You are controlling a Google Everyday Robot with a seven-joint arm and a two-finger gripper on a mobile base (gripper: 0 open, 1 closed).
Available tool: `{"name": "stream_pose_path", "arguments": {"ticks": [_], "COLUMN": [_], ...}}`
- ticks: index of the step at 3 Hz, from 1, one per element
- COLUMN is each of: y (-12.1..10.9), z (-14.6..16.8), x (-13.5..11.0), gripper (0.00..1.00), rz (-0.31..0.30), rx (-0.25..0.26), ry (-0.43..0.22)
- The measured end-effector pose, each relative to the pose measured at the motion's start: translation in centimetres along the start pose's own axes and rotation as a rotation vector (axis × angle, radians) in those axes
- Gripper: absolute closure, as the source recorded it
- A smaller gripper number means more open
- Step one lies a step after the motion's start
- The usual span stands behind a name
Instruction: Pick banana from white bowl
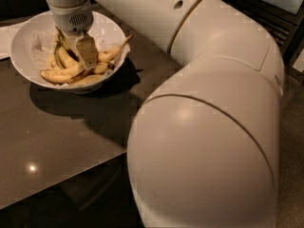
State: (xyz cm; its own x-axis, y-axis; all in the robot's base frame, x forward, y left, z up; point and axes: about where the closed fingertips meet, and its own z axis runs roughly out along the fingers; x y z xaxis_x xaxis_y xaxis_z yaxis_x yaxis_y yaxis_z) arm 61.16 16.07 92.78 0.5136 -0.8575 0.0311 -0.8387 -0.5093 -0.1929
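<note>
Gripper [73, 51] down inside bowl [21, 42], far left on dark table [71, 141], right by banana [59, 76]; spread or clamped: cannot tell.

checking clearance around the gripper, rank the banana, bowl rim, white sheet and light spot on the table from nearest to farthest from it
1. banana, in the pile right under the gripper
2. bowl, its rim ringing the gripper
3. white sheet, at the far left edge
4. light spot, on the table, front left

pincer [76, 55]: upper left, pointing down | arm [204, 127]: elbow bent, foreground
</note>
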Motion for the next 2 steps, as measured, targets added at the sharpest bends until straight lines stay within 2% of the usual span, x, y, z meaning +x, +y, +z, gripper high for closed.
{"name": "stream_pose_path", "arguments": {"ticks": [2], "y": [0.08], "z": [0.89], "x": [0.26], "gripper": [0.43], "rz": [-0.003], "rx": [-0.018], "ry": [0.002]}}
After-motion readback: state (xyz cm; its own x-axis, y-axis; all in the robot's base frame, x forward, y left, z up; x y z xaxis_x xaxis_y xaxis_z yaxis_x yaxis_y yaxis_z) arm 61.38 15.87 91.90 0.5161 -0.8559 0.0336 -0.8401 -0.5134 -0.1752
